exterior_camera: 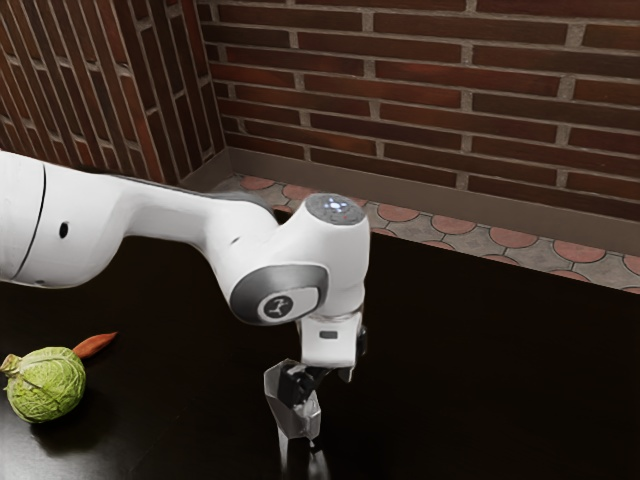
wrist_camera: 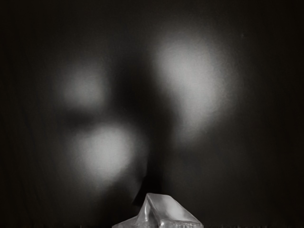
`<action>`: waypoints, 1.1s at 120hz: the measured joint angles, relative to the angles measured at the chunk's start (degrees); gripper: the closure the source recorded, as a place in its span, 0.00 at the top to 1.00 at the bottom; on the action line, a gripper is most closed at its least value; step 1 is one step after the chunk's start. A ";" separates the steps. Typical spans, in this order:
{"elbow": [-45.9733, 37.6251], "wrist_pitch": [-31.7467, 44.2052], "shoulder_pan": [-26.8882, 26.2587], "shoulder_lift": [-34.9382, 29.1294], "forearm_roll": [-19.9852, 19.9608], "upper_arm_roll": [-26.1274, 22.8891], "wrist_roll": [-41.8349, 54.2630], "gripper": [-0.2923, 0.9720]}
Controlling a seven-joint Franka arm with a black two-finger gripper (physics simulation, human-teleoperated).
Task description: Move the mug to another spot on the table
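1. Gripper [exterior_camera: 300, 384] points straight down from our white arm [exterior_camera: 150, 232], near the lower edge of the exterior view. Its dark fingers are clenched on the rim of the mug [exterior_camera: 294, 410].
2. The mug is grey and glossy. It hangs slightly tilted under our hand, narrowing toward its base.
3. We cannot tell whether the base touches the table [exterior_camera: 480, 380] or sits just above it. A faint reflection shows right beneath the mug.
4. In the wrist view the mug [wrist_camera: 164, 214] appears as a pale angular shape just under our hand. Beyond it the dark table [wrist_camera: 266, 142] carries soft blurred patches of light.
5. A green cabbage [exterior_camera: 45, 383] lies on the table well apart from the mug, toward the exterior view's left.
6. An orange carrot [exterior_camera: 93, 345] lies just beside the cabbage.
7. Behind the table we see a tiled floor [exterior_camera: 480, 236] and a red brick wall [exterior_camera: 420, 90].
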 joint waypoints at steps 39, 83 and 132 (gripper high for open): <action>-3.65 4.41 -1.14 2.57 11.14 -0.55 -7.55 0.77; -3.89 8.06 -1.04 7.10 15.21 -0.55 -15.83 0.77; -4.78 8.08 -1.20 5.96 15.50 -0.63 -21.39 0.29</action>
